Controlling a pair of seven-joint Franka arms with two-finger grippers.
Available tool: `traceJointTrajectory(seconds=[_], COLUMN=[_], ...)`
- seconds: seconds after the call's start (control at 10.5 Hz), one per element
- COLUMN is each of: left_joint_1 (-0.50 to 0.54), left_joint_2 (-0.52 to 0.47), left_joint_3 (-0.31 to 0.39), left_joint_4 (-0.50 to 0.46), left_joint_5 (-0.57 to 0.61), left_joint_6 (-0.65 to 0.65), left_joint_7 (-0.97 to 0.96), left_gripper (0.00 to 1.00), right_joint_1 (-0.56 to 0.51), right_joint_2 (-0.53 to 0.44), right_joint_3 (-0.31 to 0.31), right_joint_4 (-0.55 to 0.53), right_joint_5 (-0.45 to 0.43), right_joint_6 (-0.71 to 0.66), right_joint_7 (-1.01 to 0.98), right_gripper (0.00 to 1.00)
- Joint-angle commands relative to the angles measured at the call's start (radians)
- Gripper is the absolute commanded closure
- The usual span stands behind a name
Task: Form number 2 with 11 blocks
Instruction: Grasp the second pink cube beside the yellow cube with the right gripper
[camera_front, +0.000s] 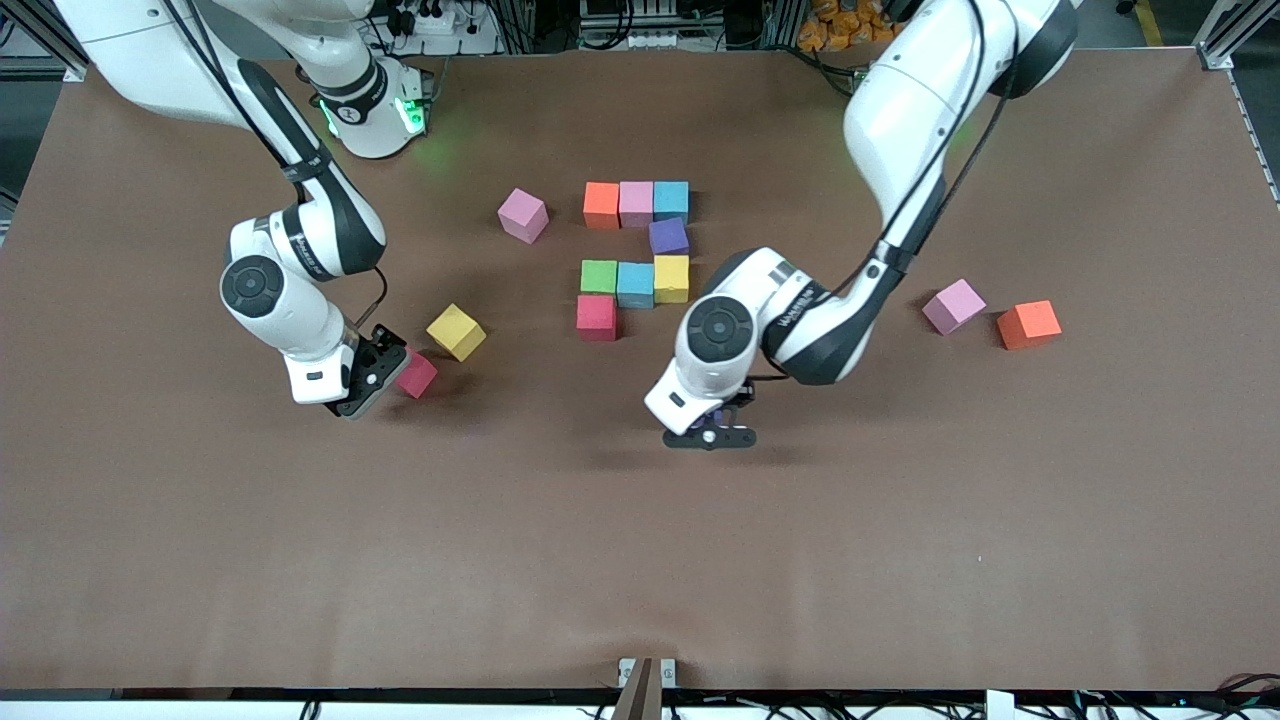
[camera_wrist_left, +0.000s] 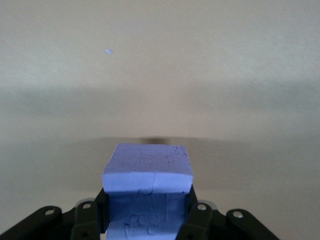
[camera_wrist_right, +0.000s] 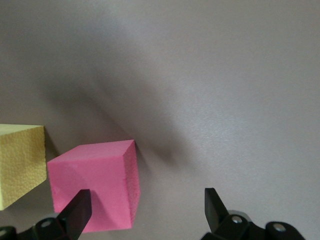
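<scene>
Eight matte foam cubes (camera_front: 635, 284) are sitting mid-table as a partial number 2 (camera_front: 636, 258), edges touching. The left gripper (camera_front: 712, 428) is pinching a purple block (camera_wrist_left: 148, 172) with a cracked, grainy face over bare table. The right gripper (camera_front: 372, 378), fingers spread, is hanging beside a pink-red cube (camera_wrist_right: 97, 190), near a yellow cube (camera_front: 456, 332).

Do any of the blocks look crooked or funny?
Yes. The loose pink block beside the number 2 sits turned at an angle, as does the yellow block by the right end effector. The digit's own blocks sit fairly square.
</scene>
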Motion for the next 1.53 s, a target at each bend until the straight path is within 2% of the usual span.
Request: traceJointTrajectory(seconds=[0.0, 0.29, 0.76, 1.05, 1.24, 1.43], left_joint_1=[-0.054, -0.096, -0.154, -0.163, -0.171, -0.179], left_joint_2=[0.037, 0.071, 0.08, 0.082, 0.093, 0.11], left_joint_3=[0.022, 0.021, 0.022, 0.021, 0.021, 0.016], left_joint_4=[0.076, 0.127, 0.144, 0.144, 0.144, 0.15], left_joint_5=[-0.031, -0.035, -0.078, -0.078, -0.078, -0.08], left_joint_6=[-0.03, -0.03, -0.027, 0.013, 0.045, 0.073], left_joint_7=[-0.05, -0.112, -0.126, -0.139, -0.137, -0.137], left_gripper=[0.88, 0.89, 0.87, 0.87, 0.87, 0.87], right_joint_1=[-0.016, -0.011, -0.007, 0.003, 0.003, -0.013], right_joint_2=[-0.004, -0.024, -0.039, -0.027, 0.007, 0.012], right_joint_3=[0.043, 0.064, 0.064, 0.067, 0.066, 0.063], right_joint_4=[-0.007, 0.005, 0.005, 0.005, 0.002, 0.007], right_joint_5=[0.007, 0.078, 0.087, 0.105, 0.101, 0.092], right_joint_6=[-0.047, -0.12, -0.167, -0.154, -0.088, -0.069], right_joint_7=[-0.008, -0.013, -0.016, -0.022, -0.027, -0.092], right_gripper=[0.0, 0.0, 0.0, 0.0, 0.0, 0.0])
